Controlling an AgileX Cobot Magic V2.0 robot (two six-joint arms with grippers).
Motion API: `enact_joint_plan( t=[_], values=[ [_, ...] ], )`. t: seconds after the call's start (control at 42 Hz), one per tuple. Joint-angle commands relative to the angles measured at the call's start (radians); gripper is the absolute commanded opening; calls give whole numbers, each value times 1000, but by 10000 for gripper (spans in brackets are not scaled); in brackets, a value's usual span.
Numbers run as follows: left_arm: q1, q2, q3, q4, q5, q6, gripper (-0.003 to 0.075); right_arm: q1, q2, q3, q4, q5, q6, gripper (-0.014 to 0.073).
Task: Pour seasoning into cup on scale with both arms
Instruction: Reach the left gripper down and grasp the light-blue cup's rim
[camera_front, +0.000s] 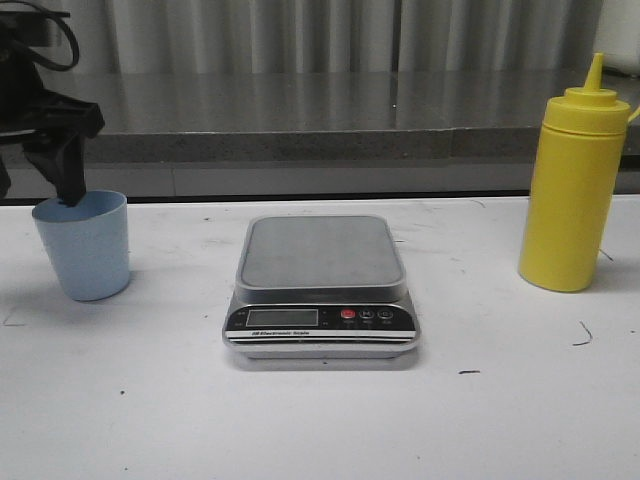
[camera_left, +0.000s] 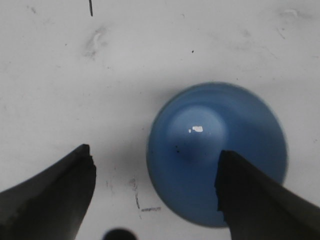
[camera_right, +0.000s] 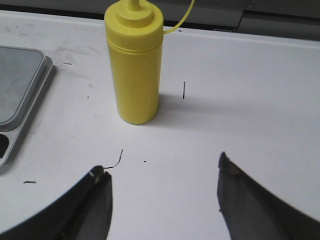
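The light blue cup (camera_front: 85, 245) stands upright and empty on the white table, left of the scale (camera_front: 322, 265). My left gripper (camera_front: 62, 160) is right above it, open. In the left wrist view the cup (camera_left: 210, 145) is seen from above; one finger (camera_left: 260, 200) is over its mouth, the other finger (camera_left: 55, 190) is outside over the table. The yellow seasoning bottle (camera_front: 572, 190) stands capped at the right. My right gripper (camera_right: 162, 167) is open and empty, short of the bottle (camera_right: 134, 65). It is out of the front view.
The scale's steel platform is bare; its corner shows in the right wrist view (camera_right: 20, 85). A grey ledge (camera_front: 320, 120) runs behind the table's far edge. Small dark marks dot the white tabletop (camera_front: 320, 420).
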Motion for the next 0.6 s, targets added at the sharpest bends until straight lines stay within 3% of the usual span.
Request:
enact_joint_plan(
  t=[0.0,0.167,0.571],
  values=[
    [-6,-9,-52,9,-48,-2,493,-4,6,-29,-9,-62,-7,479],
    [-6,24,-63,14,-53,-2,477,-4,6,-29,-9,-62,-7,479],
    [-6,24,-63,14,-29,-2,66,-4,6,-29,-9,-62,-7,479]
  ],
)
